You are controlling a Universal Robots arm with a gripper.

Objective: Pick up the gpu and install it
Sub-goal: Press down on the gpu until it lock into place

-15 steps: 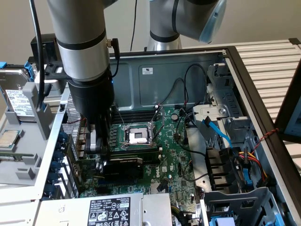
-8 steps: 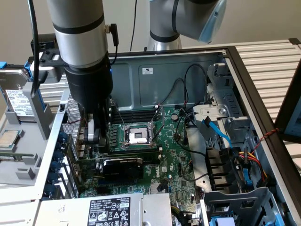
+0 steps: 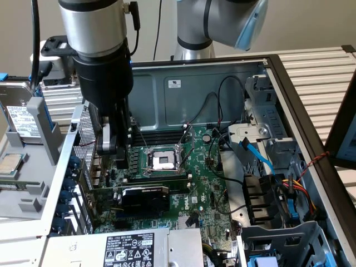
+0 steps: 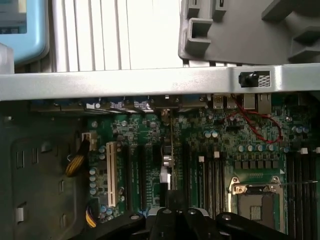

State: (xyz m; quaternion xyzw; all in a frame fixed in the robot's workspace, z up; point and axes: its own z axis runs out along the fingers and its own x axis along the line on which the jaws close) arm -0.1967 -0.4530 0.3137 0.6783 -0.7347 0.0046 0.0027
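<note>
You are looking into an open computer case (image 3: 289, 94) lying on its side, with the big green motherboard (image 3: 206, 183) flat on its floor. The graphics card (image 3: 143, 198) stands on edge in a slot on that board, toward the exterior view's left, its black fan block facing the camera and its end against the perforated rear wall (image 3: 83, 133) of the case.

Judge the card as light but stiff and easily damaged: a thin board with exposed parts and a fragile fan. The safest hold looks to be across the top edge of the board, away from the fan and the connector edge.

The arm comes down almost vertically from the top of the exterior view. Its claw (image 3: 111, 146) points straight down, pressed together, above the card's rear end and apart from it. In the wrist view, the claw (image 4: 175, 212) hangs over the card's thin top edge (image 4: 172, 150), with nothing visibly pinched.
</note>
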